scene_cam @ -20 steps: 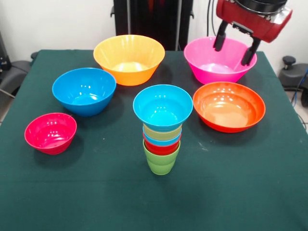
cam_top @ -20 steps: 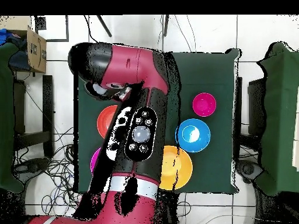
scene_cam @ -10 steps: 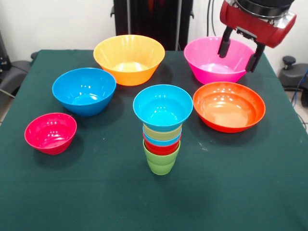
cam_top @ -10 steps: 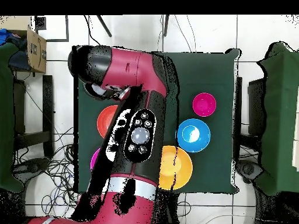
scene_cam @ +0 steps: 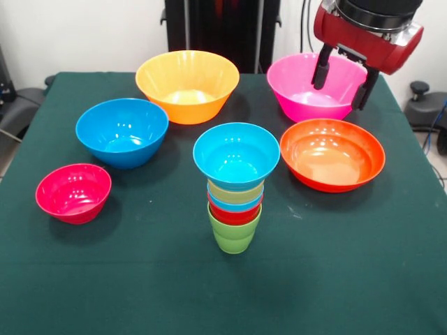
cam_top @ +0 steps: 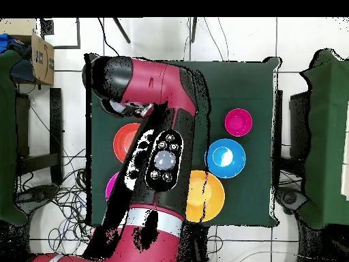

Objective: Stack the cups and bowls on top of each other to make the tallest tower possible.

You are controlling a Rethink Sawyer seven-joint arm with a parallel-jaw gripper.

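- We see the gripper (scene_cam: 343, 77) with jaws spread apart, holding nothing, hanging high in front of the red-orange bowl (scene_cam: 311, 94) at the right of the worktop (scene_cam: 140, 279).
- The tower (scene_cam: 236, 188) stands mid-worktop: lime green cup (scene_cam: 234, 234) at the base, red, light blue and yellow rims nested above it, small light blue bowl (scene_cam: 236, 155) on top.
- Five bowls are loose: pink, large yellow-orange bowl (scene_cam: 187, 85), red-orange bowl (scene_cam: 332, 153), medium blue bowl (scene_cam: 122, 131), small magenta bowl (scene_cam: 73, 192).
- Risk, as we judge it: the tower is narrow below and wide above, so any sideways nudge could tip it.
- If the pink bowl goes on next, we think it is far wider than the top bowl; set off-centre it could slide off or topple the stack.
- A rim pinch on glossy plastic could slip mid-carry.
- The red-orange bowl sits just beside the pink one; a low carry might clip it.
- In the overhead view the arm (cam_top: 160, 157) hides the tower, so we cannot check alignment there.
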